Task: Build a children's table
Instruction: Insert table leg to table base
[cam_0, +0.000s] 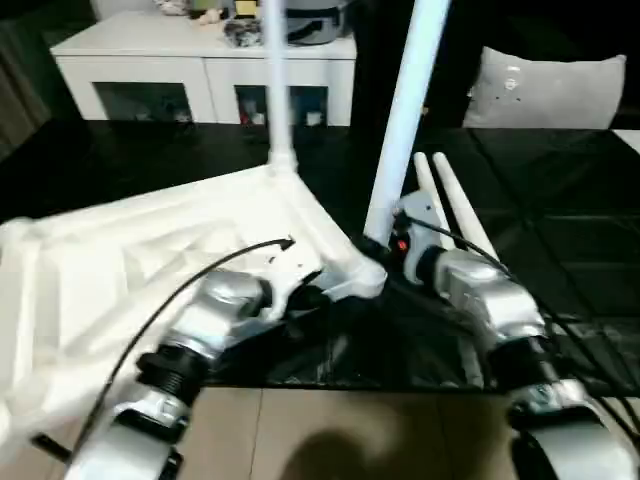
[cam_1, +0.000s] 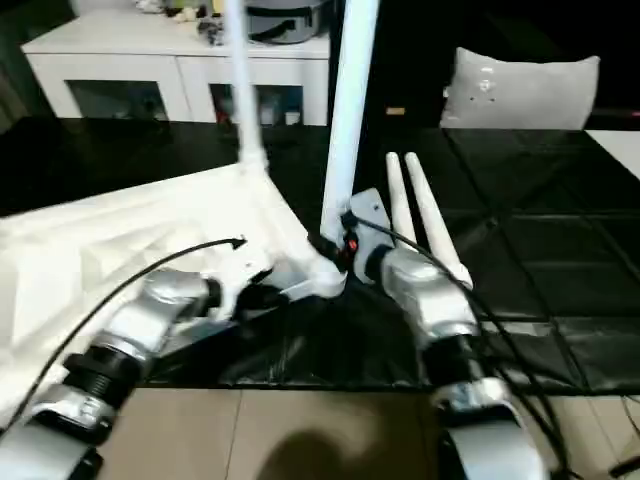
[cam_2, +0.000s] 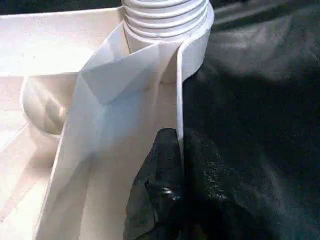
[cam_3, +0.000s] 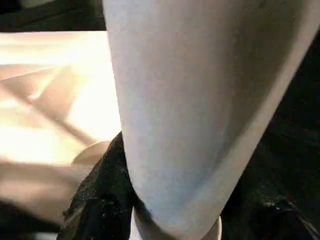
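A: How are the two pincers set?

B: The left pincer (cam_2: 177, 165) is pinched closed on the thin side wall of the upturned table top (cam_0: 120, 270), one black finger (cam_2: 160, 175) inside the rim and the other outside. Just beyond its tips a threaded leg end is seated in the corner socket (cam_2: 167, 30). The right pincer (cam_3: 170, 200) is clamped around the base of a leg (cam_0: 405, 120), which rises steeply from that same near corner with a slight tilt.

A: And further out from them?

B: A second leg (cam_0: 275, 80) is already stood in the far corner beyond the left pincer. Two spare legs (cam_0: 450, 205) are laid side by side on the dark tabletop (cam_0: 560, 200) just past the right pincer. A white cabinet (cam_0: 200, 75) is seen well behind everything.

A: What could be spoiled from here?

B: The held leg appears not quite upright, so it is judged that the thread could be crossed if it were turned at this angle. The rim wall is thin, so the top could be slipped from the left pincer and swung under the twisting load. The spare legs could be knocked and rolled by the right forearm.
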